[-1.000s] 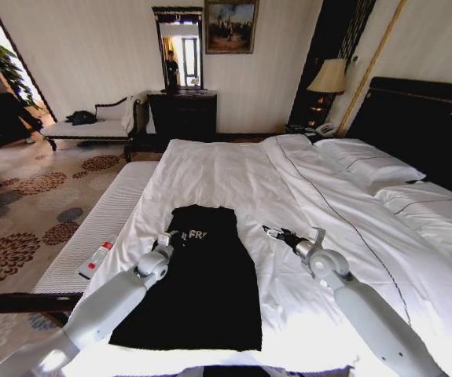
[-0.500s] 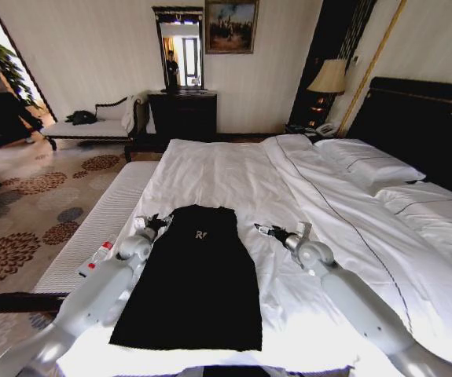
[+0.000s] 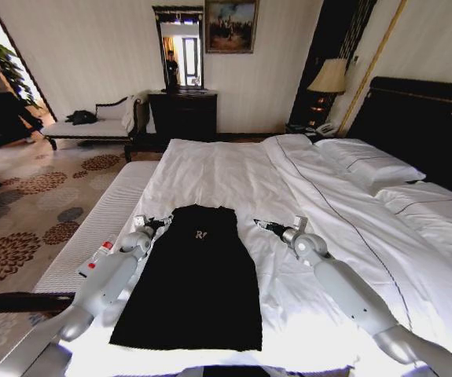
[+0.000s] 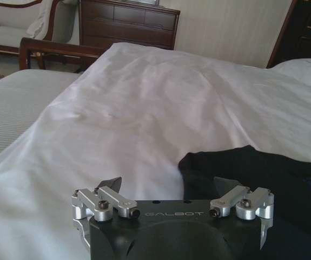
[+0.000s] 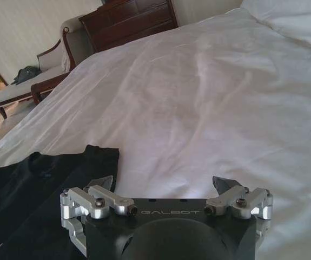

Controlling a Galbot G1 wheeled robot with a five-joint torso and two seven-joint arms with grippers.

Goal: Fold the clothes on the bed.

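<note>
Head view: open left hand has drawn off T-shirt, open right hand has come slightly nearer to it.

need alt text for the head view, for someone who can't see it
A black T-shirt lies flat, sides folded in, on a large white bed, with a robot gripper on either side of its collar end. The left gripper and right gripper both have open jaws just off the shirt's edges. A white pillow rests against the dark headboard.
</note>
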